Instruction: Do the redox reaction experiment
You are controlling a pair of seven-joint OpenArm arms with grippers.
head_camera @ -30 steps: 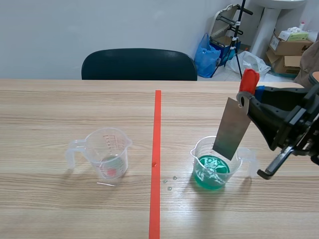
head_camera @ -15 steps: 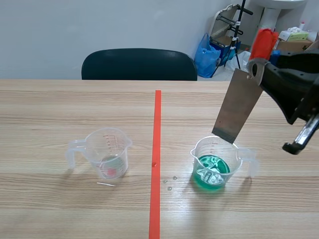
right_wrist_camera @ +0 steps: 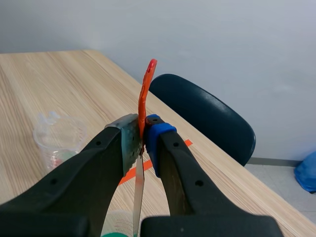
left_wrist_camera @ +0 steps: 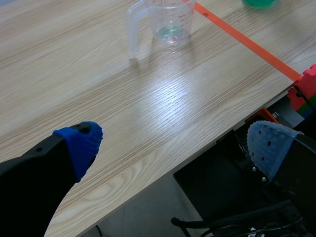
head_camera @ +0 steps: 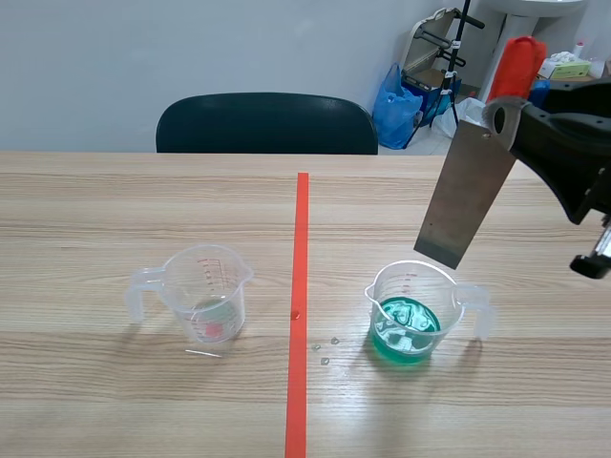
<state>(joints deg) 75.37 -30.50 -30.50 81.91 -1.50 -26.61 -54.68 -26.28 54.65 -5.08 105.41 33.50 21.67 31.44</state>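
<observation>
my right gripper (right_wrist_camera: 143, 143) is clamped on the red-handled metal plate (head_camera: 465, 196), hanging it tilted just above the cup of green liquid (head_camera: 412, 310), i judge so any drips land inside, while my left gripper (left_wrist_camera: 174, 144) sits spread wide, empty, over the table (left_wrist_camera: 148, 98) edge.

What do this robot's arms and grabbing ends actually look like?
What shows is matte black. The right arm is chunky and angular. Each arm ends in jaws of two thick black fingers tipped with soft dotted pads: one bright blue and one paler greyish-blue on the left jaws, one blue and one greyish on the right. No markings show.
</observation>
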